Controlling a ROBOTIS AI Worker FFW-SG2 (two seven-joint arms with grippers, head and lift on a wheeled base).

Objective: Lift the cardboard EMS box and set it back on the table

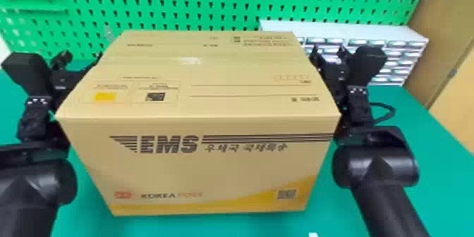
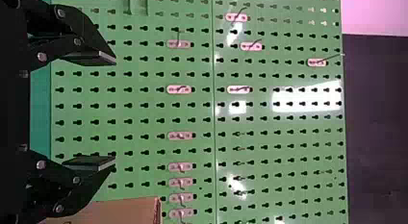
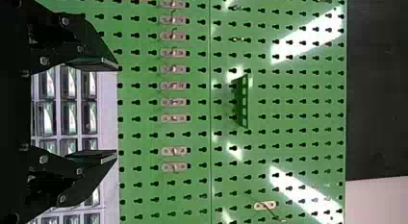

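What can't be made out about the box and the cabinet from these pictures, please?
- Underside of the box, and any gap above the table: head view, hidden by its front.
- What is inside it, if anything: head view, hidden by the closed top.
- Smallest print on top: head view, too small.
- Much of the box: left wrist view, cut off by the edge.
- Part of the cabinet: head view, behind the box.

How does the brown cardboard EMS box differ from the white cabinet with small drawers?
The box is brown and nearer; the cabinet is white, farther back on the right. The box has a printed front, while the cabinet's front holds rows of drawers. Both are box-shaped.
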